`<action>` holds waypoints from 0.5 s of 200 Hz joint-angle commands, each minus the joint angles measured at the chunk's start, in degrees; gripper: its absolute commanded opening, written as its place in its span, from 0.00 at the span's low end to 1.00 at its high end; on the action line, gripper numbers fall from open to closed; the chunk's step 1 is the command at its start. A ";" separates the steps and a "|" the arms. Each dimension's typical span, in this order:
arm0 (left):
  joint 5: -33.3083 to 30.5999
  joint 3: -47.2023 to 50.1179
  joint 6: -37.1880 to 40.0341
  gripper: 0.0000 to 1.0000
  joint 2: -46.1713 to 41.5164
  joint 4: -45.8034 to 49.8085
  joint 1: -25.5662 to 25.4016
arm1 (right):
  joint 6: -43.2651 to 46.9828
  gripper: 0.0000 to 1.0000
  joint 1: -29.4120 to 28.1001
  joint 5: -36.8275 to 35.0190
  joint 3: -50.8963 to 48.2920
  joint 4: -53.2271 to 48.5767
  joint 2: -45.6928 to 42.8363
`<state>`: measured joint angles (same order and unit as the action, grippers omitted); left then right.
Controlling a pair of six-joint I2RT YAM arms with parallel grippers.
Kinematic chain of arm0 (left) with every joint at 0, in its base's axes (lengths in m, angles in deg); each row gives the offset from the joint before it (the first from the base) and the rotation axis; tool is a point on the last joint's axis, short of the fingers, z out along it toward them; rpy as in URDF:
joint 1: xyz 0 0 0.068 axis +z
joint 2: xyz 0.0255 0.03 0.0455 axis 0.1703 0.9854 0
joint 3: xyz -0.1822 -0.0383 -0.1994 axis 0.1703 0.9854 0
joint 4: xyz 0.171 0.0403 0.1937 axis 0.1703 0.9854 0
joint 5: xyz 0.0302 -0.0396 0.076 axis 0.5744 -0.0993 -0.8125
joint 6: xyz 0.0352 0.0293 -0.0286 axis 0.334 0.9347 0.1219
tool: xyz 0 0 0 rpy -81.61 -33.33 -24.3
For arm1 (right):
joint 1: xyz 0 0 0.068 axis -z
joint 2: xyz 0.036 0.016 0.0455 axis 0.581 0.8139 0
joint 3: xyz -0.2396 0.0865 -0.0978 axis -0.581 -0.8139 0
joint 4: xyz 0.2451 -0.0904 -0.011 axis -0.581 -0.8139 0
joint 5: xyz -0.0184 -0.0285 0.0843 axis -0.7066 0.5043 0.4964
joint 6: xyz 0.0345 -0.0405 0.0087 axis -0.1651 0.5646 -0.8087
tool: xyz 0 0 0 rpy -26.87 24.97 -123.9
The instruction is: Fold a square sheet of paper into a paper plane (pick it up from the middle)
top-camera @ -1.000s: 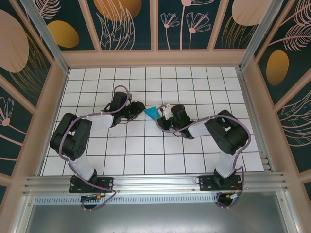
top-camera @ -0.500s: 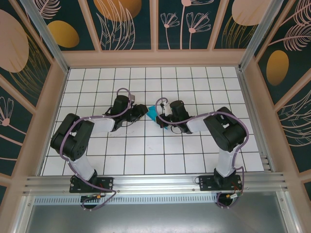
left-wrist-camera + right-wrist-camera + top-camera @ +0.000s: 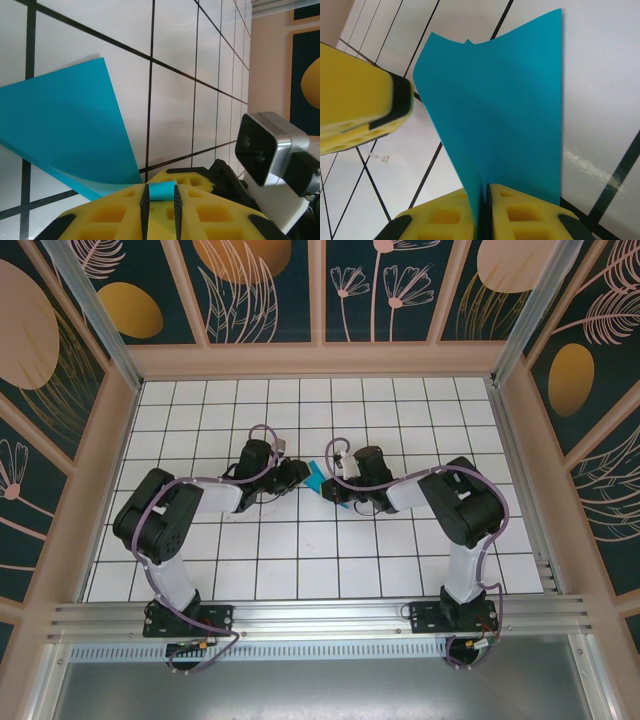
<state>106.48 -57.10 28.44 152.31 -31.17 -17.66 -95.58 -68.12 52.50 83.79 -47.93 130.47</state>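
Note:
The square sheet of paper (image 3: 318,480) is a small, folded teal shape held between the two grippers above the middle of the white grid table (image 3: 300,560). My right gripper (image 3: 484,210) is shut on its lower edge, and the paper (image 3: 505,115) rises from the pads with a soft crease. My left gripper (image 3: 160,200) comes in from the left. Its pads stand narrowly apart, and a strip of the paper (image 3: 65,125) fills the gap from pad to pad. In the top view the left gripper (image 3: 303,476) and the right gripper (image 3: 328,483) nearly touch.
The right wrist camera (image 3: 267,150) sits close in front of the left gripper. A yellow left finger (image 3: 360,110) hangs beside the paper in the right wrist view. Wooden walls (image 3: 320,360) ring the table; a metal rail (image 3: 320,618) runs along the near edge.
The left gripper has moved closer to the right one at the table's middle. The left gripper has moved right onto the paper and its jaws have narrowed. The paper shows less from above.

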 commanded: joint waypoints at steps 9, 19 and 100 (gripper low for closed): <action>1.50 -1.27 -0.19 0.23 1.63 -2.04 -0.40 | -1.31 0.17 0.92 4.18 0.14 2.89 0.17; 1.47 -1.52 -0.18 0.22 1.90 -1.93 -0.44 | -1.32 0.19 0.94 4.87 0.11 2.97 0.25; 1.24 -3.04 0.82 0.22 3.27 0.02 -0.47 | -2.70 0.25 0.94 7.48 -0.29 4.02 0.83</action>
<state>107.38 -58.69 28.37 154.87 -31.15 -17.66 -97.13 -67.42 57.09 83.72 -46.27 130.47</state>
